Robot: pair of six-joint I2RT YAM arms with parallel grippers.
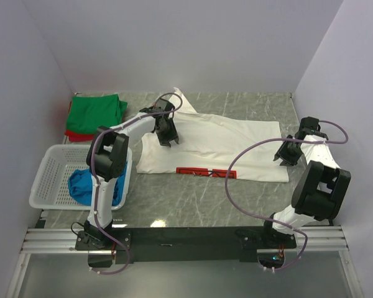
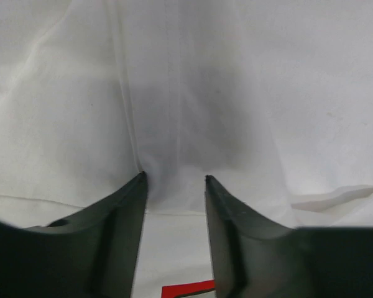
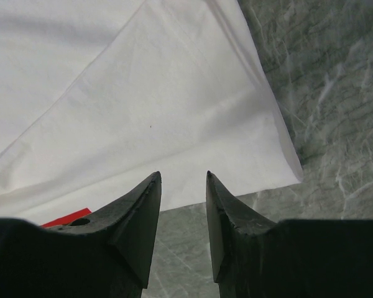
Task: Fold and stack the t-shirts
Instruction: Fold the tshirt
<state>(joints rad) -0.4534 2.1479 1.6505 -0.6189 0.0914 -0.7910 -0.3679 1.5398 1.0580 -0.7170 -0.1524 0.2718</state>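
Rail and bases: both arms bolted at the near edge, left arm reaching up the left side, right arm bent back on itself at the right
Table (image 1: 193, 208): grey marbled top, bare strip just beyond the bases
Basket (image 1: 43, 186): white lattice, near left, close beside the left arm's upright link; likely where unfolded work waits
Blue t-shirt (image 1: 81, 184): crumpled inside the basket, not folded
White t-shirt (image 1: 224, 139): spread flat across mid-table, partly doubled over
Red print (image 1: 205, 171): only a thin strip shows at the near hem, so the printed face looks turned under
Right gripper (image 3: 183, 177): jaws apart, nothing between them, poised at the shirt's right near corner, over cloth edge and bare table; reads as waiting to take that corner
Purple cable (image 1: 248, 151): right arm's loop hangs over the shirt's right part; could snag a fold carried across
Left gripper (image 2: 174, 180): fingers parted, tips down on the white cloth at its left far part, a soft ridge of fabric rising between them; no firm pinch visible, looks set up to gather a fold line
Green t-shirt (image 1: 96, 112): folded, far left corner, the stack's top
Red t-shirt (image 1: 71, 133): under the green one, only its edge peeking out
Judgement: two stacked, white one in hand, blue one to come
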